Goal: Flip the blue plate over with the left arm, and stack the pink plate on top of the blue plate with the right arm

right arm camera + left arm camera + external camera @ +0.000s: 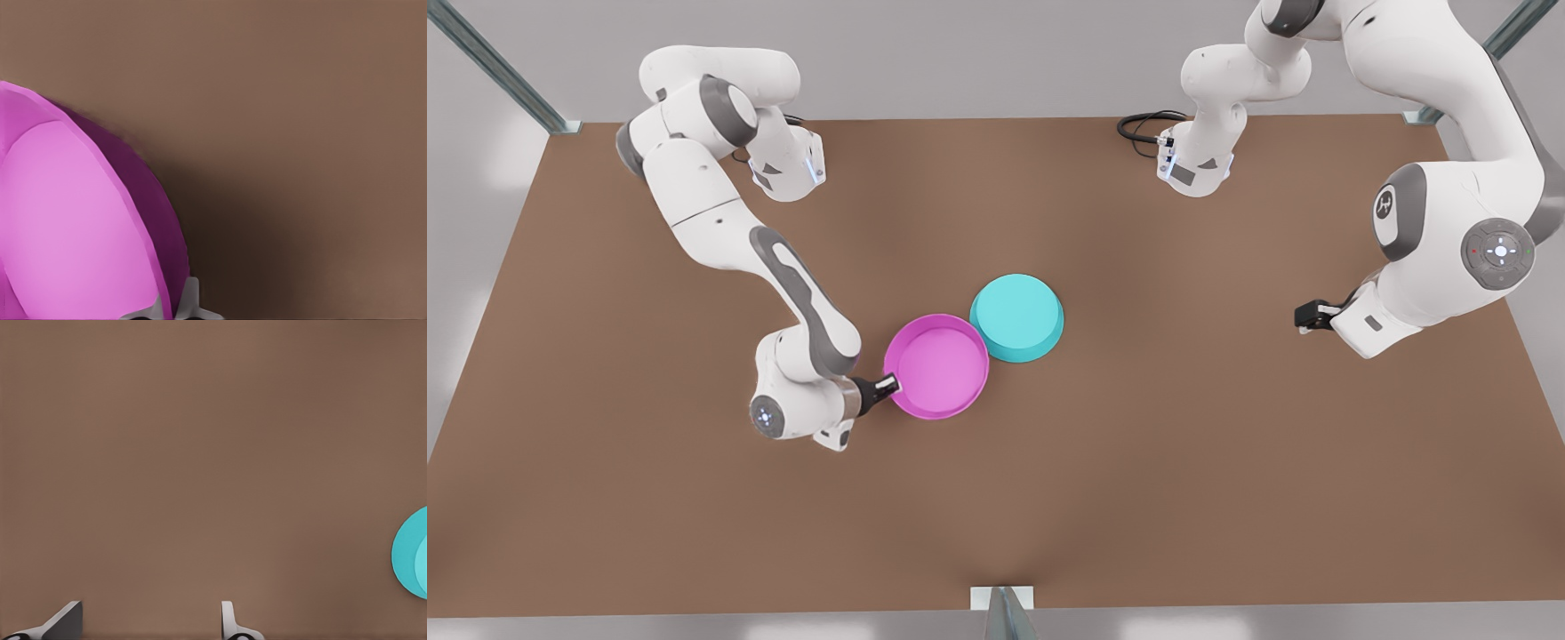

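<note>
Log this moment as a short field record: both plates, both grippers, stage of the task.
blue plate: flipped, base up, on the table, touching the pink plate's rim
pink plate: open side up, on the front view's left of the blue one
right gripper: shut on the pink plate's rim
left gripper: open, off to the front view's right, waiting
stage: flip done, stacking not yet

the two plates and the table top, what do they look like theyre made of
The blue plate: looks like smooth moulded plastic, one flat colour with a faint sheen; glazed ceramic is possible. It lies base up.

The pink plate: same look, plain magenta, even walls, likely plastic. The right gripper is shut on its rim.

The table: matte brown, no grain, like board or laminate.

The left gripper waits apart, open.
</note>
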Robot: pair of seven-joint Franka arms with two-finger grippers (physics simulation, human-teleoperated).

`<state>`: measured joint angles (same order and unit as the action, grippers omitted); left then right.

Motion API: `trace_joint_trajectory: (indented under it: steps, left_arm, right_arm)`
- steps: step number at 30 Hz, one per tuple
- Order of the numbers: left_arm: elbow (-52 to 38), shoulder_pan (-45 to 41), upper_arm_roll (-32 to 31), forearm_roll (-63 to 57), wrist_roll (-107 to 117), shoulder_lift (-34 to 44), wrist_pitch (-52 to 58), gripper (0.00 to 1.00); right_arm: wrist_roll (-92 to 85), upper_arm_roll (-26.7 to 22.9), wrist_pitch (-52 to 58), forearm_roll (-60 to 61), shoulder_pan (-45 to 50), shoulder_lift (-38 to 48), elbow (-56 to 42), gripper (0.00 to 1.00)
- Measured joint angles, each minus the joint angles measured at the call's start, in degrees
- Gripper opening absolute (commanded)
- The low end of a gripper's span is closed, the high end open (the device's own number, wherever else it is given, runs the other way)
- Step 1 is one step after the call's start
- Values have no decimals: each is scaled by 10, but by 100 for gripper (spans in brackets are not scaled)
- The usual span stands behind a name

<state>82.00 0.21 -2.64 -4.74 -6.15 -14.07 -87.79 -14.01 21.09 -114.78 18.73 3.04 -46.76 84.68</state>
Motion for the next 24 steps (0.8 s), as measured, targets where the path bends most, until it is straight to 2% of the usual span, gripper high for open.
trace_joint_trajectory:
  steps: [11, 24]
  left_arm:
    - [0, 1, 0, 0, 0, 0, 0, 100]
    - [0, 0, 0, 1, 0, -1, 0, 100]
  right_arm:
    - [106, 0, -9, 14, 74, 3, -11, 21]
    - [175, -4, -77, -9, 130, 4, 5, 21]
